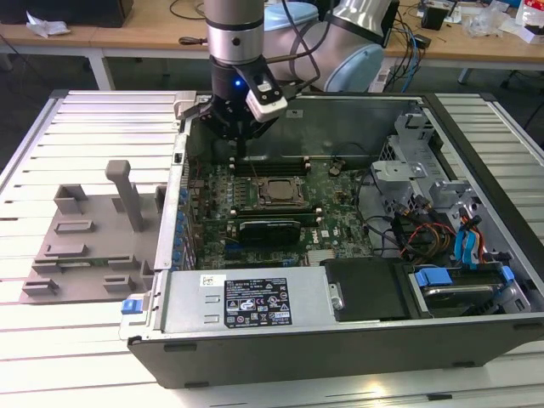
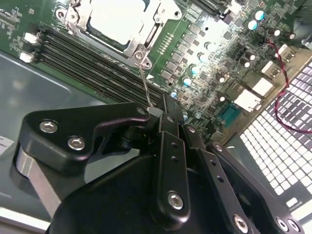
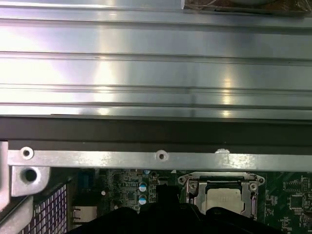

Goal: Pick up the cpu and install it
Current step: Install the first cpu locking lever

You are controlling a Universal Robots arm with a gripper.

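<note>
Gripper (image 1: 239, 136) hangs inside an open computer case (image 1: 476, 340), above the far edge of the motherboard (image 1: 340, 223), just beyond the socket (image 1: 276, 192). In the second wrist view its 2 fingers (image 2: 168, 122) look pressed together with nothing between them; a thin wire lever (image 2: 145, 83) rises from the socket corner just ahead of the tips. The cpu (image 2: 119, 19), a pale silver-grey square, lies inside the socket frame, seen in both wrist views. Judged from this, the chip is already seated. Whether the frame is latched over it cannot be told. A grey fixture (image 1: 89, 234) sits on the table beside the case.
</note>
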